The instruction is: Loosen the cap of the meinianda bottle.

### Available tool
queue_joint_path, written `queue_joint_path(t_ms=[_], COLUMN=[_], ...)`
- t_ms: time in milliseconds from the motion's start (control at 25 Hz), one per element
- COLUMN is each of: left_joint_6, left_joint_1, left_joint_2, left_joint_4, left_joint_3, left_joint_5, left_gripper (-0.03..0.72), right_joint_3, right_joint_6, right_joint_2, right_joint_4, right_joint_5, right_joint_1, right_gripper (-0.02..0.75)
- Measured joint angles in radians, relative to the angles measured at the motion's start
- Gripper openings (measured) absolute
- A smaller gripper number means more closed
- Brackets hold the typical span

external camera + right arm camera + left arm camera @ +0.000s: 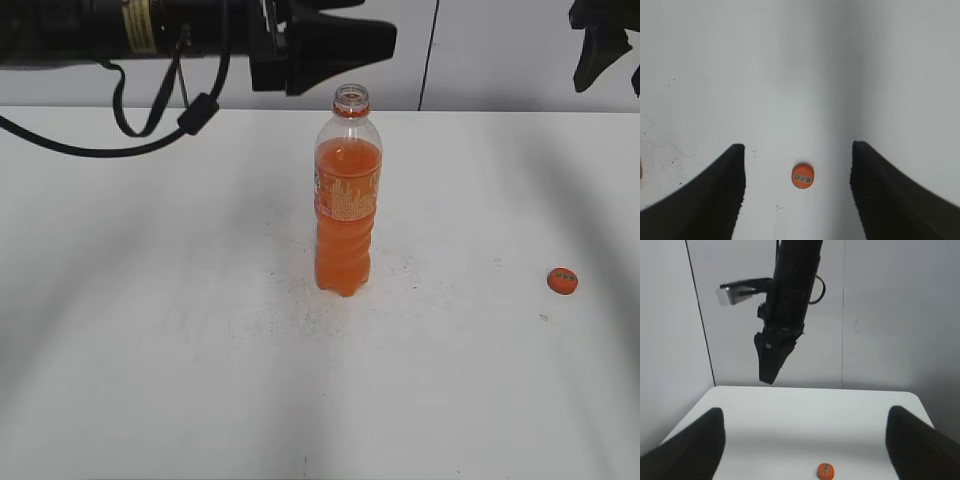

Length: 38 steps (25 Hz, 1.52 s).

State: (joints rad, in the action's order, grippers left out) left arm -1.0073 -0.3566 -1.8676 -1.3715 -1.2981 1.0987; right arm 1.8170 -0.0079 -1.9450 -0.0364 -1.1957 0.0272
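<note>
The meinianda bottle (pixel 347 205) stands upright in the middle of the white table, part full of orange liquid, with its mouth uncapped. The orange cap (pixel 562 280) lies loose on the table far to the bottle's right; it also shows in the left wrist view (pixel 824 470) and the right wrist view (pixel 803 175). My left gripper (pixel 350 42) is open and empty, held high just left of the bottle's mouth; its jaws show in its own view (pixel 805 440). My right gripper (pixel 600 50) is open and empty, raised high above the cap (pixel 797 147).
The white table (pixel 150 330) has faint dark specks around the bottle's base. A pale wall with a dark vertical seam (pixel 430 55) stands behind the table. The left arm's cable (pixel 130 120) hangs over the back left.
</note>
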Motion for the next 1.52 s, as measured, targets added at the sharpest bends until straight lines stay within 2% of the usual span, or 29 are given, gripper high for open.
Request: queue_joint_path(t_ms=[240,360,520,640,720,920,1000,1120,1200,1520], left_joint_6=[-0.047,-0.066,-0.146,-0.168,-0.172,-0.146,-0.044,0.184,0.311,0.674], left_joint_1=[0.0,-0.004,-0.005,0.007,0.024,0.053,0.065,0.084,0.094,0.102], left_joint_2=[0.152,0.23,0.254,0.239,0.228,0.218,0.218,0.218,0.218,0.218], left_joint_4=[-0.068,-0.154,-0.286,-0.276,-0.199,0.07,0.205,0.48,0.619,1.048], left_joint_3=[0.0,0.0,0.001,0.025,0.048,0.079,0.079,0.079,0.078,-0.016], left_joint_5=[-0.149,-0.382,-0.757,-0.949,-1.054,-1.281,-1.388,-1.522,-1.584,-1.79], left_gripper=[0.593,0.591,0.591,0.591,0.591,0.591,0.591,0.591,0.59,0.588], right_joint_3=[0.026,0.026,0.026,0.028,0.028,0.028,0.028,0.028,0.028,0.028], right_joint_6=[-0.001,0.0,0.0,0.0,0.0,0.001,0.001,0.001,0.001,-0.003], right_joint_2=[0.019,0.042,0.074,0.088,0.09,0.09,0.09,0.09,0.09,0.09], right_joint_4=[-0.005,-0.016,-0.03,-0.042,-0.049,-0.064,-0.065,-0.067,-0.067,-0.069], right_joint_5=[-0.016,-0.017,-0.018,-0.019,-0.02,-0.021,-0.022,-0.022,-0.022,-0.022], right_joint_1=[0.0,0.0,0.0,0.0,0.0,0.0,0.0,0.0,0.0,0.0], right_gripper=[0.493,0.492,0.492,0.492,0.491,0.492,0.492,0.492,0.492,0.492])
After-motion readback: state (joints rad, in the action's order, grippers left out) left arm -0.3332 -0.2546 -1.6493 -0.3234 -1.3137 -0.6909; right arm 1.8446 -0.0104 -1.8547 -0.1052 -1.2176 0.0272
